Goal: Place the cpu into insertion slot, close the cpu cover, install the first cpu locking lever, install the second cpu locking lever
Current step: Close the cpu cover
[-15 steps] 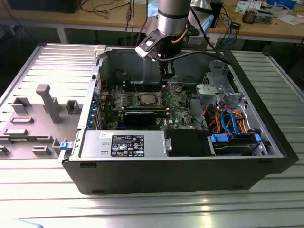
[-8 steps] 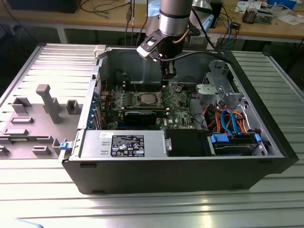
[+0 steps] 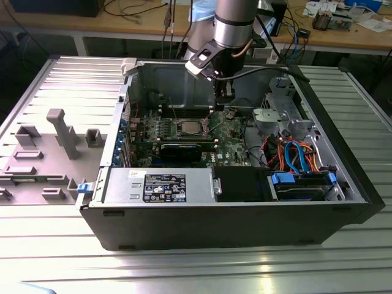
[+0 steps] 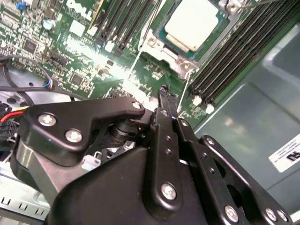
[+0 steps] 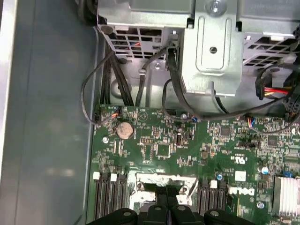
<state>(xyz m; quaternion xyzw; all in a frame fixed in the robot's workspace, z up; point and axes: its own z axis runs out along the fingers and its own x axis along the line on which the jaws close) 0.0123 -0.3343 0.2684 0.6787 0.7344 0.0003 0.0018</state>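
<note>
The hand (image 3: 215, 109), closed empty, is hovering upper centre beside the seated cpu (image 3: 190, 127); lever-locking likely, needing precise tip placement.

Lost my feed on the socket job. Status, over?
Pincer shut, tips at insertion slot edge. Cpu seated, cpu cover down around it. Nothing seen in the way.

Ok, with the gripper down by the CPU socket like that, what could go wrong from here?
The gripper sits low at the edge of the insertion slot; a small sideways slip could scrape the cpu or the memory slots beside it. Loose black cables run along the edge of the board, so the arm might snag them.
</note>
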